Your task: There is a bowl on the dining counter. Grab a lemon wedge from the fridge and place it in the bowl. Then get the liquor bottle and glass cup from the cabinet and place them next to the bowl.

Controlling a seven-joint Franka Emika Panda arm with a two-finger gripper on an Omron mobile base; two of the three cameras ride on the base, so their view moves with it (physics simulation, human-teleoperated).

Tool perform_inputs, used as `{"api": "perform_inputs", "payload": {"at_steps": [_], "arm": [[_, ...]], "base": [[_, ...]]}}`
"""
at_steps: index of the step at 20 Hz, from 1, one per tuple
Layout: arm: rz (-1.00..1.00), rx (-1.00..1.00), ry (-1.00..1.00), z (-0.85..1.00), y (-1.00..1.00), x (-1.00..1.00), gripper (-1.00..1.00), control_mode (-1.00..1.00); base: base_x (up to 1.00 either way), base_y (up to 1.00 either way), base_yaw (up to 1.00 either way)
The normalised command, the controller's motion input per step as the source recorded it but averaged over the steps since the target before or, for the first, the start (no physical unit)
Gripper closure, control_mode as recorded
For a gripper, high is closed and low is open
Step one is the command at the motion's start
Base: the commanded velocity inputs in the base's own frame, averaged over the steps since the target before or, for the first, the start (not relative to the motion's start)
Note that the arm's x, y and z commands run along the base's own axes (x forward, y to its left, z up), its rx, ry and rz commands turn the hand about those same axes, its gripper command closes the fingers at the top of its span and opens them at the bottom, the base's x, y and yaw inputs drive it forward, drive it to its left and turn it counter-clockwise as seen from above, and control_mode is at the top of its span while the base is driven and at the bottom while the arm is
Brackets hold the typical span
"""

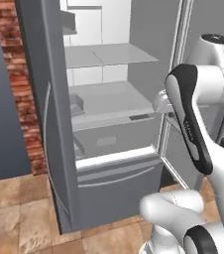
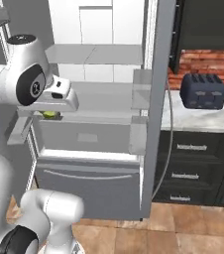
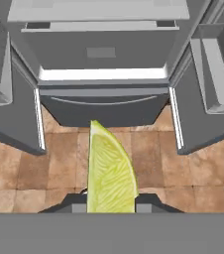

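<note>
- Gripper (image 3: 111,201) grasping the lemon wedge (image 3: 110,171), held out before the open fridge (image 1: 109,99), above the floor
- Step in hand: carrying the wedge; next calls for driving to the bench and finding the bowl

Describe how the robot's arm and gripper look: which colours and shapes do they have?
The arm is built of smooth, rounded white segments, with glossy black bands and caps at the joints. One black joint face carries a small pale marking, too small to read. No loose cables show. The gripper has two small dark grey finger tips; its hand is a white, boxy block.
</note>
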Motion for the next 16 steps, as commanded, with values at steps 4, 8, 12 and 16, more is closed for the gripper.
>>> {"api": "perform_inputs", "payload": {"at_steps": [4,8,12,16], "arm": [[0.0,0.0,0.0,0.0,0.0,0.0,1.0,1.0],[0.0,0.0,0.0,0.0,0.0,0.0,1.0,1.0],[0.0,0.0,0.0,0.0,0.0,0.0,1.0,1.0],[0.0,0.0,0.0,0.0,0.0,0.0,1.0,1.0]], "base": [[-0.47,-0.42,-0.71],[-0.13,-0.42,-0.81],[-0.08,-0.56,-0.79],[-0.02,-0.69,-0.76]]}}
